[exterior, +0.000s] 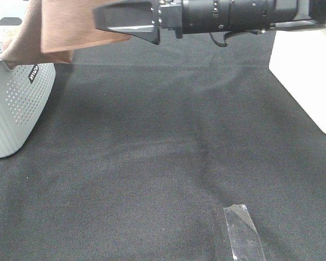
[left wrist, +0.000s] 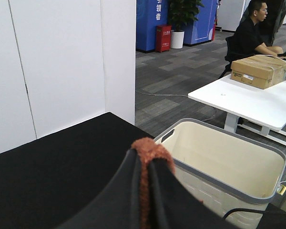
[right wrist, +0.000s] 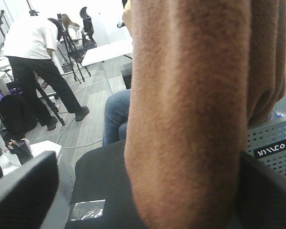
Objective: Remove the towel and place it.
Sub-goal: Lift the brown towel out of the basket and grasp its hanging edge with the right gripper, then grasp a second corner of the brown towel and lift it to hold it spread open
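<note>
Towel [exterior: 65,24] hangs over grey basket [exterior: 16,109], left claw [left wrist: 145,160] clamped on a fold to lift it; hold of right claw [right wrist: 148,191] unclear.

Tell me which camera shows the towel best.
Right wrist: the towel fills the middle of the frame, its terry pile clear. Exterior high catches only a part at the top left; left wrist shows just a pinched edge.
</note>
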Motion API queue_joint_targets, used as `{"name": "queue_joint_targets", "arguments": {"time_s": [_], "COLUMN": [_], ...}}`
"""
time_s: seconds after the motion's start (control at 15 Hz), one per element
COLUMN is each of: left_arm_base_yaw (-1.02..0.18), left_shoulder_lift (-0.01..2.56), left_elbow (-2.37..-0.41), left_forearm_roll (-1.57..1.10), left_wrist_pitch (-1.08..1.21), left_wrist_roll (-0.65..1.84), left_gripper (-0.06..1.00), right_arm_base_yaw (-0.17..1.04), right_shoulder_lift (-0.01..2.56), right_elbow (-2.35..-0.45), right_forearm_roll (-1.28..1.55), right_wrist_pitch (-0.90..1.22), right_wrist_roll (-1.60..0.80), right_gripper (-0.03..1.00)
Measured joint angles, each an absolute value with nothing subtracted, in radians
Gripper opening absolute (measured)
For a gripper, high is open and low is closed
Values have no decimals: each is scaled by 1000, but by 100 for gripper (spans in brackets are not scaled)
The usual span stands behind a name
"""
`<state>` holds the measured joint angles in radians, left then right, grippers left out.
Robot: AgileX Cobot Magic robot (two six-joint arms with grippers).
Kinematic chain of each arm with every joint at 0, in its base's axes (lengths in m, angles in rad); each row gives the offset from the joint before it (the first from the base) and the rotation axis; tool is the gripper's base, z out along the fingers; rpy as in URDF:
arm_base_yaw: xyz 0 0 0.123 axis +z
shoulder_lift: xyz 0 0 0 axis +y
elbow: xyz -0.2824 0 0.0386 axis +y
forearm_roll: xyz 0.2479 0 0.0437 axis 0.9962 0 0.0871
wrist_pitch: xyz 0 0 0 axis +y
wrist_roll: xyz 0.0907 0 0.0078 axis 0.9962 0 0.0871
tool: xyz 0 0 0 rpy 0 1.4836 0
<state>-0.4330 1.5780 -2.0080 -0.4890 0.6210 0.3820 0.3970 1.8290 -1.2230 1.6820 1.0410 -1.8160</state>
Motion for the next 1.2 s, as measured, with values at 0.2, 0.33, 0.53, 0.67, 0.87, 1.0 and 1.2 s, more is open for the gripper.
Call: {"name": "queue_joint_targets", "arguments": {"time_s": [0.2,0.33,0.53,0.67,0.87,1.0,1.2], "left_arm_base_yaw": [-433,-433,-433,-433,-433,-433,-433], "left_shoulder_lift": [1589,1602,1603,1603,1603,1603,1634], "left_elbow": [-2008,-2008,-2008,-2008,-2008,-2008,-2008], "left_forearm_roll": [-502,-505,-510,-510,-510,-510,-513], "left_wrist_pitch": [615,608,606,608,609,608,574], "left_wrist_roll": [378,368,365,365,357,355,288], "left_gripper": [1,1,1,1,1,1,1], "right_arm_base_yaw": [396,396,396,396,396,396,396], "right_shoulder_lift": [1829,1829,1829,1817,1715,1603,1404], "right_elbow": [-1223,-1223,-1223,-1223,-1223,-1223,-1223], "right_forearm_roll": [1717,1719,1675,1607,1449,1301,870], "right_wrist_pitch": [1031,1021,1048,1080,1032,909,721], "right_wrist_roll": [-1816,-1808,-1788,-1729,-1513,-1344,-1028], "right_gripper": [60,29,1,1,1,1,1]}}
